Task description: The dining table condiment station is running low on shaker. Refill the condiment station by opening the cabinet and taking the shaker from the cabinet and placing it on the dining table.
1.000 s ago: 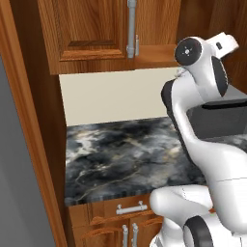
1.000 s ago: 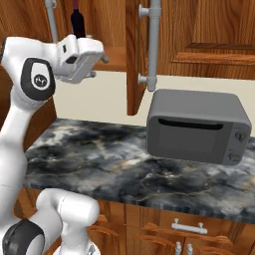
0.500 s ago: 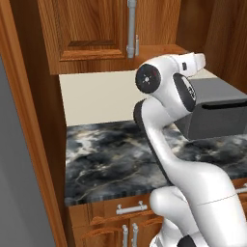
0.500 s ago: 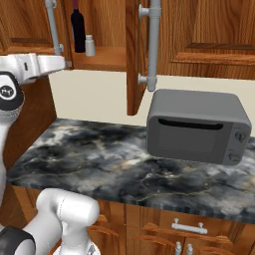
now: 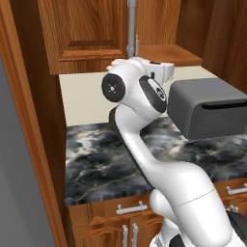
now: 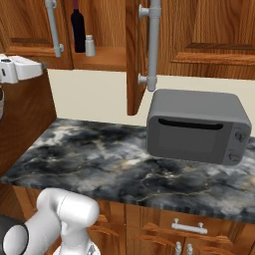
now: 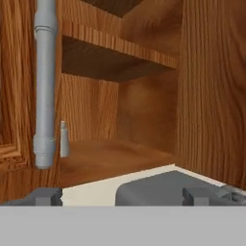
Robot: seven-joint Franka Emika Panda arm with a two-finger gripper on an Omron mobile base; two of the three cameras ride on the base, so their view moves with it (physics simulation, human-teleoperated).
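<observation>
The cabinet [image 6: 107,59] stands open, its right door [image 6: 131,60] swung out edge-on with a long grey bar handle [image 6: 153,45]. On its lower shelf the small pale shaker [image 6: 89,46] stands right of a tall dark wine bottle [image 6: 77,27]. My white hand [image 6: 20,68] hangs left of and below the opening, well apart from the shaker. In the hand view my gripper [image 7: 121,196] is open with nothing between its fingertips [image 7: 46,196], facing the cabinet [image 7: 144,120] beside a door handle [image 7: 45,81]. A grey sliver [image 7: 63,139] peeks from behind that handle. The dining table is out of view.
A grey microwave [image 6: 196,127] sits on the marbled counter [image 6: 94,159] under the open door. Base cabinets with drawer handles [image 6: 189,228] lie below. A tall wooden panel [image 5: 24,120] bounds the left. My arm [image 5: 140,125] rises over the counter's middle.
The arm has swung, carrying my hand from in front of the cabinet opening leftwards and a little lower. The jaws have stayed open. Shaker and bottle have not moved.
</observation>
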